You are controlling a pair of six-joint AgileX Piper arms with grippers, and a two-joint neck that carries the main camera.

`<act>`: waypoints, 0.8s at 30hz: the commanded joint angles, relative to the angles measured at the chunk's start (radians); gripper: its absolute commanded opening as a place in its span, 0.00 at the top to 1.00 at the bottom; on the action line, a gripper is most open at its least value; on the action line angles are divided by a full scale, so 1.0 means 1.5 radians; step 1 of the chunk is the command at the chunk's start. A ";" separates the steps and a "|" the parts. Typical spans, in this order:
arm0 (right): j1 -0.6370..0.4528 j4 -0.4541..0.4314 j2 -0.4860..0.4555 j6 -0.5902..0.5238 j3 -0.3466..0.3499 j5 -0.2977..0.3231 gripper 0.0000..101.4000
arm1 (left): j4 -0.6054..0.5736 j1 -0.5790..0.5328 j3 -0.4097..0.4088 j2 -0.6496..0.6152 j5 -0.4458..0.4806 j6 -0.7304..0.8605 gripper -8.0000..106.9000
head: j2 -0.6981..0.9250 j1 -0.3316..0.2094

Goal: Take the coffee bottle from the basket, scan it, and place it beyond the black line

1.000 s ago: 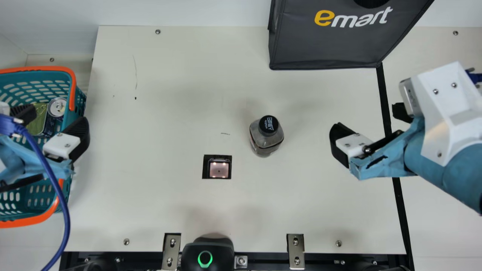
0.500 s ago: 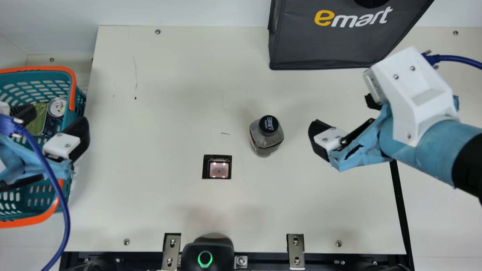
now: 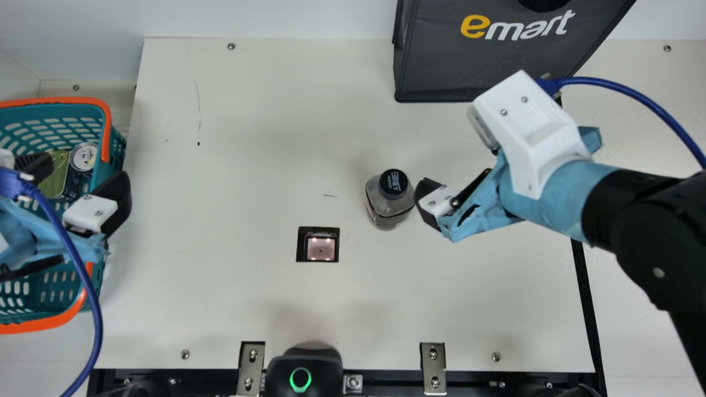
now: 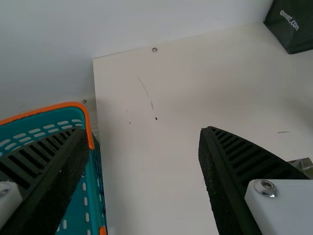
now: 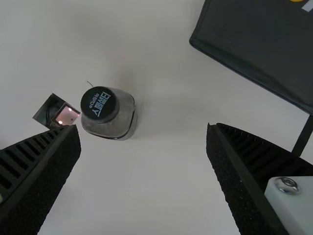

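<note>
The coffee bottle (image 3: 389, 198), with its black cap, stands upright on the table in the main view, right of the scanner window (image 3: 321, 248). My right gripper (image 3: 455, 179) is just to the bottle's right. In the right wrist view, my right gripper (image 5: 144, 129) is open and the bottle (image 5: 108, 112) shows ahead of its fingers, not between them. My left gripper (image 3: 74, 179) hangs over the basket (image 3: 105, 118) at the far left; in the left wrist view, this gripper (image 4: 142, 132) is open with nothing held. The black line (image 3: 586, 309) runs down the right side.
A dark shopping bag (image 3: 485, 60) stands at the back right, near the black line's far end. The basket holds a can (image 3: 84, 157) and a green-topped tin (image 3: 55, 179). A black scanner unit (image 3: 304, 372) sits at the front edge.
My right arm has moved left across the black line, up to near the bottle. The left arm, the bottle and the basket have stayed where they were.
</note>
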 commanded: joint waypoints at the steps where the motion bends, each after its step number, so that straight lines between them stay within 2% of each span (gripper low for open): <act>1: 0.021 -0.008 -0.040 0.013 0.048 -0.003 0.10 | 0.000 0.000 0.000 0.000 0.000 0.000 0.15 | 0.000 -0.017; 11: 0.079 -0.021 -0.023 0.045 0.093 -0.045 0.10 | 0.000 0.000 0.000 0.000 0.000 0.000 0.15 | 0.000 -0.017; 24: 0.114 -0.028 0.018 0.056 0.098 -0.076 0.10 | 0.000 0.000 0.000 0.000 0.000 0.000 0.15 | 0.000 -0.017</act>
